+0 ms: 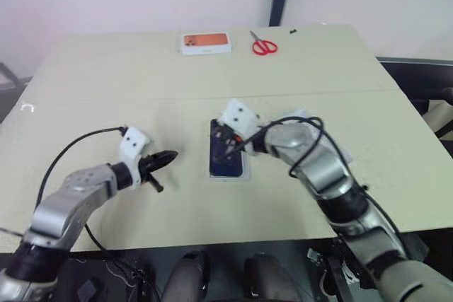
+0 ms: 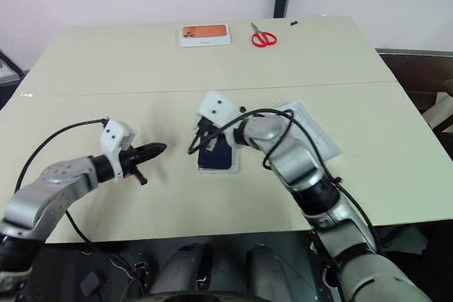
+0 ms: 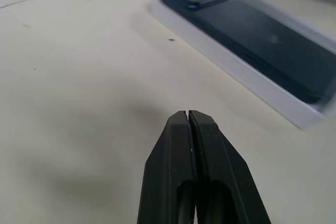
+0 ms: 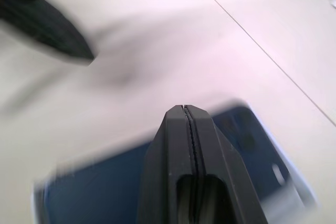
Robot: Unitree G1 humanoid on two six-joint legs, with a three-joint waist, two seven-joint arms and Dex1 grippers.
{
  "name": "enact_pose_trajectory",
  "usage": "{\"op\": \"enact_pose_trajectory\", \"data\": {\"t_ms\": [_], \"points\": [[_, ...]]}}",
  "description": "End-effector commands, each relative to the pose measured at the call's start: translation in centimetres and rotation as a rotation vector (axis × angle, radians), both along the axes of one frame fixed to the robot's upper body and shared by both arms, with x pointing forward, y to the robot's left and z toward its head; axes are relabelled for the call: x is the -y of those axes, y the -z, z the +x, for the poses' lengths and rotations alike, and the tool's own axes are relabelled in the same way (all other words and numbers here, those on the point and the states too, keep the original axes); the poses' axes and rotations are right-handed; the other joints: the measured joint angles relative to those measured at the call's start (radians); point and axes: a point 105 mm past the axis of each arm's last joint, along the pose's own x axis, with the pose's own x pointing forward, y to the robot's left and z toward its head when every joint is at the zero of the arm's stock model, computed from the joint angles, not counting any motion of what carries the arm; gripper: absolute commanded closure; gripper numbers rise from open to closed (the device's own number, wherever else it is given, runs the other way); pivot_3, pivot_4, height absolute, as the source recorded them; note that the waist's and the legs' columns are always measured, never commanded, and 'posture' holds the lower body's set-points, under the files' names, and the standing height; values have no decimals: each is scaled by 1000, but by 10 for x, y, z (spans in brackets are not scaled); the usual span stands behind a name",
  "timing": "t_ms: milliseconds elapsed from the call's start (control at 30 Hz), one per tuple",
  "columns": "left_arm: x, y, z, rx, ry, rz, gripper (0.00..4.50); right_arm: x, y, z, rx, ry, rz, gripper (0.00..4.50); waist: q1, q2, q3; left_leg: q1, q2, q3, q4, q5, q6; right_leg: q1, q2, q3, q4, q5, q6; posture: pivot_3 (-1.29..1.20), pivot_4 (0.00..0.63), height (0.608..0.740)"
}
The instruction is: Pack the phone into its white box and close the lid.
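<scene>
Two grippers are seen over the pale table [image 1: 106, 76], both with fingers pressed fully together and nothing held. The phone [image 1: 226, 157], dark navy with its glossy back up, is seen lying inside the white box [image 3: 247, 80] near the table's middle; the camera cluster sits at the far end, and the box's white rim shows around the phone. The right gripper [image 1: 225, 152] is poised directly above the phone; its tip does not touch the glass. The left gripper [image 1: 168, 155] is held low over bare table just beside the box, tip aimed toward it, apart from it.

A white flat piece [image 2: 311, 129], partly hidden under the right forearm, is judged to be a sheet of paper; its printed face cannot be made out. The white lid with orange print [image 1: 206, 42] and red scissors [image 1: 264, 46] lie well apart at the far edge.

Step in hand is judged to be seating the phone flat in the tray. Pressure should be applied lightly near the phone's middle, not at one corner, so the tray is not tipped. The box is best steadied from the left side while pressing. The lid remains to be fetched and fitted.
</scene>
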Motion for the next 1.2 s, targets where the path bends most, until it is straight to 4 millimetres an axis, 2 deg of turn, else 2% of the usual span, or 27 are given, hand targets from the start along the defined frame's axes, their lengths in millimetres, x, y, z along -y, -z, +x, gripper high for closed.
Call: {"op": "enact_pose_trajectory", "data": {"t_ms": [33, 100, 233, 600, 833, 900, 1000, 1200], "points": [[-2, -21, -17, 77, 108, -24, 4403, -17, 1, 1, 10, -25, -25, 4500, 0, 0, 0, 0, 0, 0, 0, 0, 1, 0, 0, 0, -1, 0, 0, 0, 150, 740], [-6, -22, -25, 71, 130, -34, 4403, -26, 8, 0, 4, -40, -50, 4500, -1, 0, 0, 0, 0, 0, 1, -5, 8, 1, -1, 0, -1, 0, 0, 0, 150, 740], [-11, -23, -31, 73, 131, -28, 4403, -31, 20, 2, 6, -30, -111, 4500, -3, 0, 0, 1, 0, 0, 1, -5, 8, 0, -1, -1, 0, 0, 0, 0, 150, 740], [-8, -24, -33, 84, 141, -30, 4403, 0, 28, 11, 13, 46, -187, 4500, -6, 1, 0, 1, 0, 0, 1, -5, 8, 0, 0, -1, 0, 0, 0, 0, 150, 740], [-6, -20, -11, 107, 31, 18, 4403, 5, -6, -2, 43, -5, 1, 4500, -4, 1, 0, 1, 0, 0, 1, -5, 8, 1, 0, -1, 1, 0, 0, 0, 150, 740], [-4, -16, 5, 77, -50, 20, 4403, 22, -13, -3, 46, 15, 31, 4500, 3, 1, 0, 1, 0, 0, 1, -5, 8, 1, 0, -1, 1, 0, 0, 0, 150, 740], [14, -13, 17, 21, -70, -36, 4467, 60, -6, 2, 13, 106, -7, 4500, 8, 0, 0, 1, -1, -1, 3, -6, 10, 3, 0, -2, 1, 0, 1, 0, 150, 740], [44, 1, 40, -59, -65, 78, 4467, 101, 6, 3, 31, 190, -165, 4500, -4, 0, 0, 0, -1, 0, 3, -6, 10, 2, 0, -1, 3, 0, 1, 0, 150, 740]]}}
